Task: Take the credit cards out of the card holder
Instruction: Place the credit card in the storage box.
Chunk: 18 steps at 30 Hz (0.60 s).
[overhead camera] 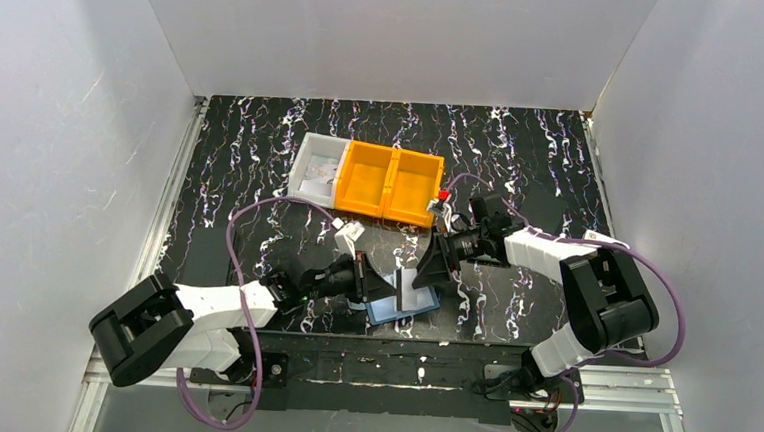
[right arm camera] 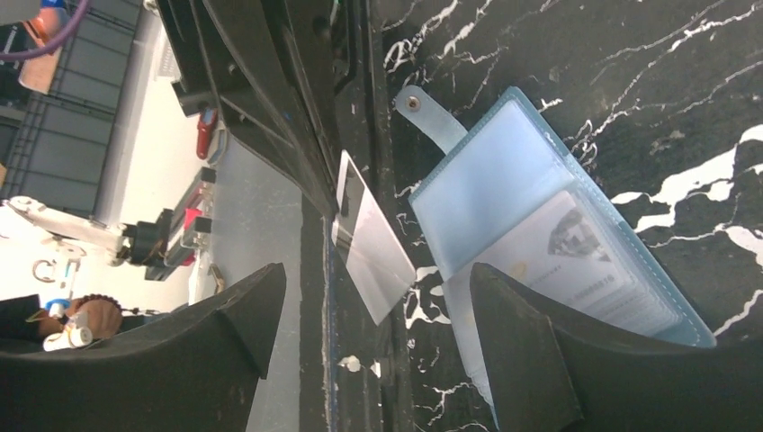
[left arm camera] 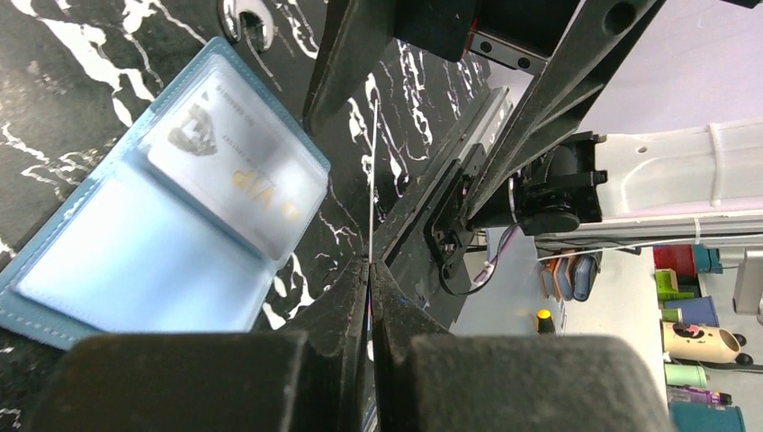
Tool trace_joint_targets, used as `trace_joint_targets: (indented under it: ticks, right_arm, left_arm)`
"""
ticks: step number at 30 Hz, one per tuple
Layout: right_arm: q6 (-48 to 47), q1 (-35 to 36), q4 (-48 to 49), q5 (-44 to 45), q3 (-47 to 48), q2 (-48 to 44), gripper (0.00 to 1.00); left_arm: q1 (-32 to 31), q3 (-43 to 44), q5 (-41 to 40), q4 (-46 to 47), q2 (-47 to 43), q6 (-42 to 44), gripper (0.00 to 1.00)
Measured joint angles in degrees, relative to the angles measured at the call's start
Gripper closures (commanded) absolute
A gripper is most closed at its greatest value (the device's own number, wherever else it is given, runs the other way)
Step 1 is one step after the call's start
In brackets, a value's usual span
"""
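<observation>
The open card holder (left arm camera: 135, 261) lies flat on the black marbled table (overhead camera: 521, 164), with one credit card (left arm camera: 238, 171) tucked in a clear pocket. Gold "VIP" lettering reads on it; the finer print is blurred. A second card (right arm camera: 371, 247) is out of the holder, above its middle, pinched by one edge in the closed left gripper (left arm camera: 371, 270). The right gripper (right arm camera: 376, 274) stands spread, a finger on each side of that card, not touching it. Farther back sit a white bin (overhead camera: 306, 156), its contents unclear, and an orange two-compartment bin (overhead camera: 392, 182).
</observation>
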Motion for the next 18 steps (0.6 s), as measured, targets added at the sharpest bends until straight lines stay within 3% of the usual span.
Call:
trace_joint_targets:
  ticks: [5,6,8,10,12,15,18]
  right_arm:
    - [3.93,-0.13,3.63,-1.62,0.00,-0.98,0.38]
    - [4.35,-0.17,3.96,-1.81,0.00,-0.98,0.46]
    - [5.53,-0.42,4.50,-2.56,0.00,-0.98,0.75]
    - [5.68,-0.59,5.18,-2.99,0.00,-0.98,0.97]
    - [6.27,-0.87,5.25,-3.78,0.00,-1.05,0.99]
    - [5.27,-1.09,4.13,-4.50,0.02,-2.03,0.99]
    - [-1.66,-1.20,-2.71,-3.41,0.70,-4.63,0.99]
  left_arm:
    - [-0.55,1.36,0.17,1.27,0.72,-0.22,1.00]
    - [-0.57,1.51,0.17,1.53,0.83,-0.24,1.00]
    - [-0.57,1.60,0.17,2.21,1.07,-0.28,1.00]
    - [-0.57,1.60,0.15,2.40,1.22,-0.37,1.00]
    - [-0.57,1.60,-0.09,2.45,1.22,-0.59,1.00]
    - [-0.57,1.20,-1.62,2.64,0.98,-1.60,0.68]
    - [-0.61,-0.68,-4.02,2.91,-1.05,-3.58,0.34]
